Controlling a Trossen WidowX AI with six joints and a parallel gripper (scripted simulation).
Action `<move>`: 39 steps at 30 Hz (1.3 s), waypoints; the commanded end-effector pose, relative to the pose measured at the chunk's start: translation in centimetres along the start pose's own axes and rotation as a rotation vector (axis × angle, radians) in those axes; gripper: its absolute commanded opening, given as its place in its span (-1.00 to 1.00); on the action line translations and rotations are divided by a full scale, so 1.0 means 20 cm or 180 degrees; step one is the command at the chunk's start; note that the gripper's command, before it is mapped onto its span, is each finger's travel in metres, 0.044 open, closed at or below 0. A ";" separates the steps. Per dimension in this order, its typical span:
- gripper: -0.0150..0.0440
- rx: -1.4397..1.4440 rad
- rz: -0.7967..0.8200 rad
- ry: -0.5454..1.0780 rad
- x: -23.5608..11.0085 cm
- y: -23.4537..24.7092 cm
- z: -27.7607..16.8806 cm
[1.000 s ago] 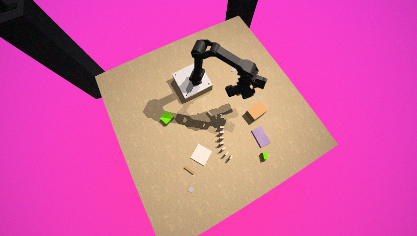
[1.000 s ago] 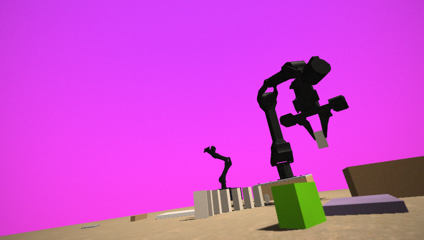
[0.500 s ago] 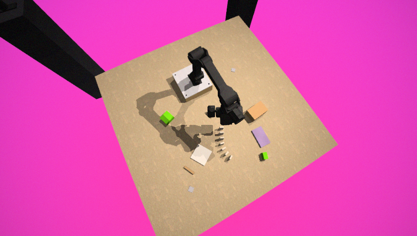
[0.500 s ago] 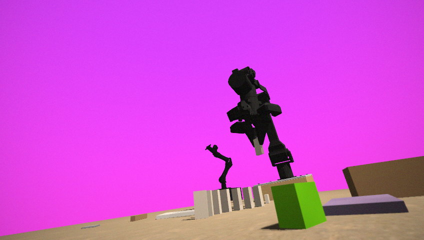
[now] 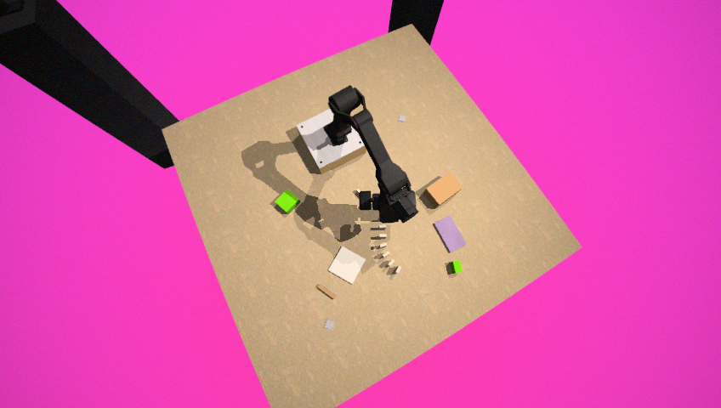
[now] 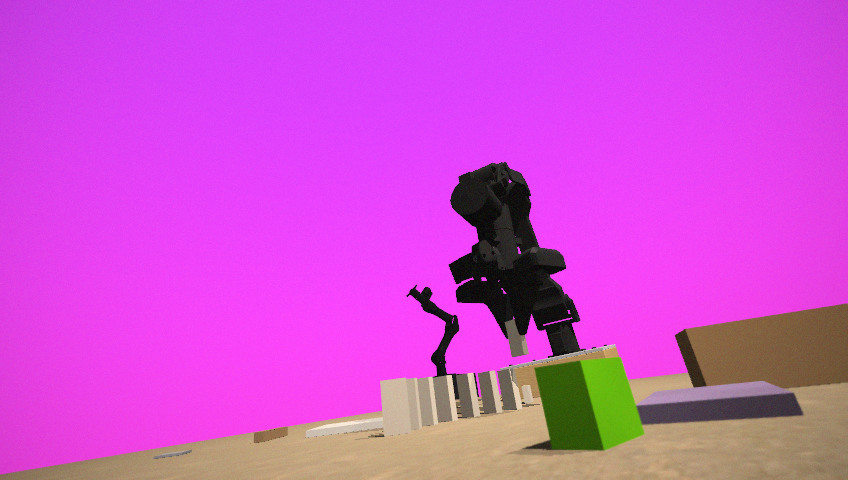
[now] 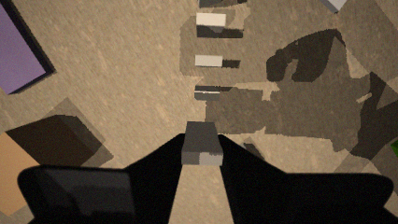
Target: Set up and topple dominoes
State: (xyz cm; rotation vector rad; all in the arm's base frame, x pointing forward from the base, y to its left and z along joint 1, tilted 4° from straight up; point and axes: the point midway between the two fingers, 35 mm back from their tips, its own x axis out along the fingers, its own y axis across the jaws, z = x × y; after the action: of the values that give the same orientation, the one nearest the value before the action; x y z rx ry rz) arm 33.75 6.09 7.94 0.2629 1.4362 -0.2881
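The black pincer [image 7: 202, 154] grips a pale rectangular domino block [image 7: 202, 148] (upright, lifted off the sandy bench [image 5: 455, 313]), hanging just beyond the near end of the curved row of standing cream dominoes [image 5: 383, 248].

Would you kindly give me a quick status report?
End effector shut on a domino, held aloft. Standing row just ahead, untouched. Spare domino lies nearby; nothing blocks the row's near end.

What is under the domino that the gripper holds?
The gripper is shut on a domino, held above the table. Below it the wrist view shows bare, partly shadowed table, just short of the row's nearest standing domino. The spot directly beneath is hidden.
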 end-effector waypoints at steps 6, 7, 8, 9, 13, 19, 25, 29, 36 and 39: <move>-0.13 -0.0009 -0.0017 0.0058 0.27 -0.02 -0.04; -0.13 -0.0009 -0.0017 0.0059 0.30 -0.03 -0.05; -0.13 -0.0009 -0.0017 0.0059 0.31 -0.03 -0.05; -0.13 -0.0009 -0.0018 0.0059 0.31 -0.03 -0.05; -0.13 -0.0009 -0.0018 0.0059 0.31 -0.03 -0.05; -0.13 -0.0009 -0.0018 0.0059 0.31 -0.03 -0.05; 0.14 -0.0009 -0.0018 0.0059 0.31 -0.03 -0.05; 0.49 -0.0009 -0.0018 0.0059 0.31 -0.03 -0.05; 1.00 -0.0009 -0.0018 0.0059 0.31 -0.03 -0.05; 1.00 -0.0008 -0.0017 0.0056 0.25 -0.02 -0.04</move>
State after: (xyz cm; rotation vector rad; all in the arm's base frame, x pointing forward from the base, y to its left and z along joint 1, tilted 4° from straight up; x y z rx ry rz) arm 33.31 5.63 1.85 0.2590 1.4526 -0.2946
